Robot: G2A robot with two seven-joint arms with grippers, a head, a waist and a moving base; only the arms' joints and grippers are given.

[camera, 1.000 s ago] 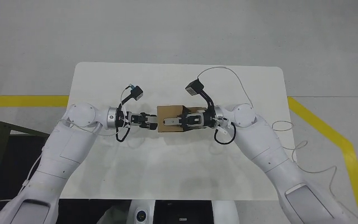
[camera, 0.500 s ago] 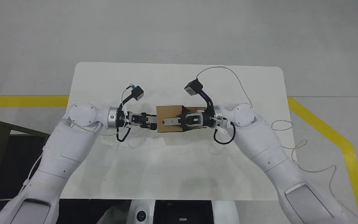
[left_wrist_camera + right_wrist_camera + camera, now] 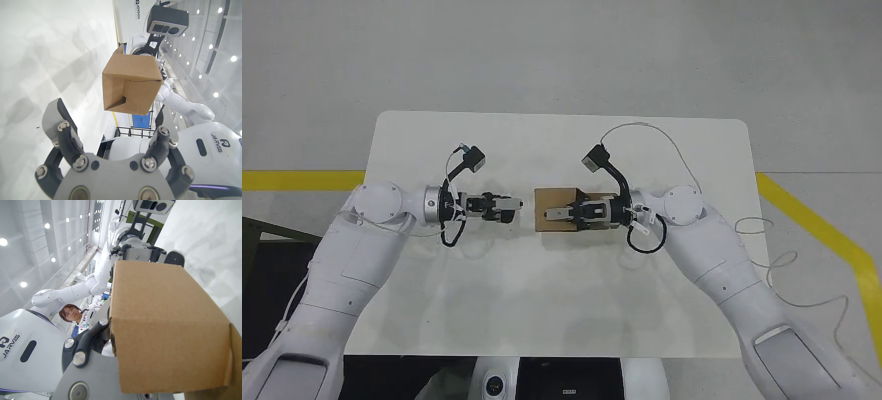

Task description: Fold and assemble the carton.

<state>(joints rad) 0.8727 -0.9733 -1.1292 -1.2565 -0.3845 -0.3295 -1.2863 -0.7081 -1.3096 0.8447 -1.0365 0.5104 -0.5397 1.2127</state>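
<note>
Carton (image 3: 557, 203) first: from above it lies at the middle of the table (image 3: 542, 290), resting or lifted I cannot tell, with the right gripper (image 3: 564, 213) clamped on its right-hand end. The left gripper (image 3: 508, 206) was against the box's left end half a second ago — it has drawn back and now hangs apart from it, and the box has gone slightly rightward with the right arm. I judge that a pressing step on that end is done and the left arm is clearing for the next fold. In the left wrist view the fingers (image 3: 62, 113) stand spread with nothing between them, and the near end of the box gapes open, folded flaps meeting deep inside. In the right wrist view plain brown board lies close against the gripper. No print shows on the cardboard — lettering (image 3: 137, 9) on a far wall I leave unread.
</note>
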